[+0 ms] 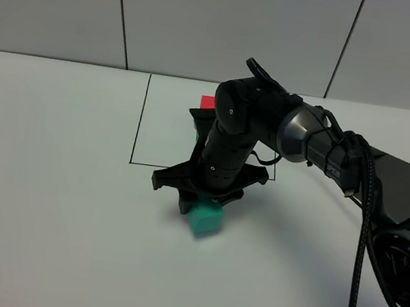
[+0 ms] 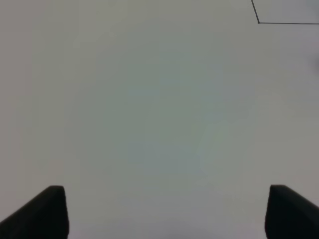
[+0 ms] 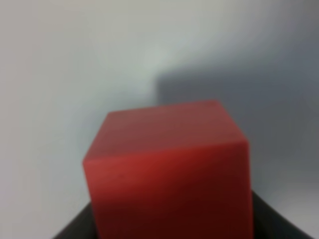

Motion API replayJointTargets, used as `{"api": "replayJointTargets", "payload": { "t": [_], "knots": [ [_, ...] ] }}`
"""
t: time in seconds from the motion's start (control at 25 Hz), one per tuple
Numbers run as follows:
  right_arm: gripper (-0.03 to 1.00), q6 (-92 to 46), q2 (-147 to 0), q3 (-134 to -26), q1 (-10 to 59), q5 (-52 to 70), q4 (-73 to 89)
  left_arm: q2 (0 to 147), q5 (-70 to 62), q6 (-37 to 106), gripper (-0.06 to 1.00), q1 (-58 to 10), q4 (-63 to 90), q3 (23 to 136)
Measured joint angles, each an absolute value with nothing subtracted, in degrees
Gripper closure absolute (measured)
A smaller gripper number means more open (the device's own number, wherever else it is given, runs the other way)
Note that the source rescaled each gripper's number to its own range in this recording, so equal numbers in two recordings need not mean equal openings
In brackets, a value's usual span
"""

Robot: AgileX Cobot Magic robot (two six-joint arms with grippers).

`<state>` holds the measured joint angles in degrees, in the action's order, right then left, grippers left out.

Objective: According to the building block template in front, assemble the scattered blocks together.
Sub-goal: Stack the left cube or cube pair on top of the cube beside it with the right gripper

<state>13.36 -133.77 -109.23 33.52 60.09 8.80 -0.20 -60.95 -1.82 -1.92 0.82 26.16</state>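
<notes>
1. Two black fingertips of the left pincer stand wide apart over bare table and hold nothing. Only a corner of the drawn rectangle shows beyond them.
2. Toward the middle, the building block template sits inside that rectangle at the far side of the table. Its red part shows, and its teal part is mostly hidden behind the right arm.
3. Just in front of the rectangle, the loose teal cube can be seen. The right pincer is directly over it, holding the loose red cube.
4. Step in hand, as I judge it: working with red and teal. Whether the two cubes touch cannot be told.
5. Next move likely calls for getting the two cubes set together on the table. The grip should then loosen without nudging either cube.
</notes>
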Motion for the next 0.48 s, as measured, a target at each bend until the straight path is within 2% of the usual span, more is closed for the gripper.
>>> {"api": "replayJointTargets", "payload": {
  "t": [0.48],
  "knots": [
    [0.93, 32.4, -133.8, -106.1, 32.6, 55.2, 5.5, -0.2, -61.0, -1.8, 0.15, -1.9, 0.8, 26.2]
  ]
}}
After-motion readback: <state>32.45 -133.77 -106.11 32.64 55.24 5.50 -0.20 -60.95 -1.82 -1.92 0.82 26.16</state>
